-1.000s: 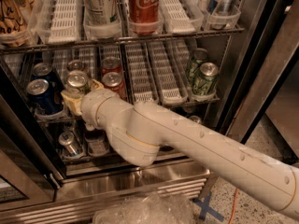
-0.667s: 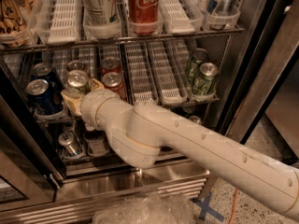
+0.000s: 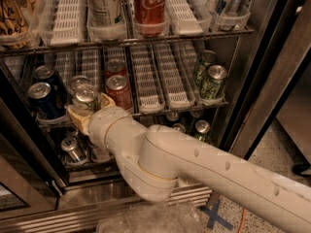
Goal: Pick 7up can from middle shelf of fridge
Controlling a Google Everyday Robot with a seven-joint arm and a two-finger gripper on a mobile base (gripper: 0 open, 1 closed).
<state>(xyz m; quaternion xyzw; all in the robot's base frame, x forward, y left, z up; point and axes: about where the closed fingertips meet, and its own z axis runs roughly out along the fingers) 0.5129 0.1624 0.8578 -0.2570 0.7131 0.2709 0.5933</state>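
The 7up can (image 3: 86, 97), pale silver with a silver top, stands at the front of a lane on the middle shelf (image 3: 146, 84) of the fridge (image 3: 253, 76). A second pale can (image 3: 77, 82) stands right behind it. My gripper (image 3: 88, 111) reaches in from the lower right on its thick cream arm. Its yellowish fingers (image 3: 77, 116) hug the lower part of the 7up can on both sides, shut on it. The can's lower body is hidden behind the fingers and wrist.
Blue cans (image 3: 41, 99) stand left of the 7up can, red cola cans (image 3: 118, 89) right of it, darker green cans (image 3: 212, 81) at far right. A Coca-Cola can (image 3: 149, 4) stands above, more cans (image 3: 73, 149) below. The steel door frame rises at right.
My gripper and the 7up can in it have shifted slightly to the right and toward the shelf's front. The pale can behind it has slid forward too; the other cans have not moved.
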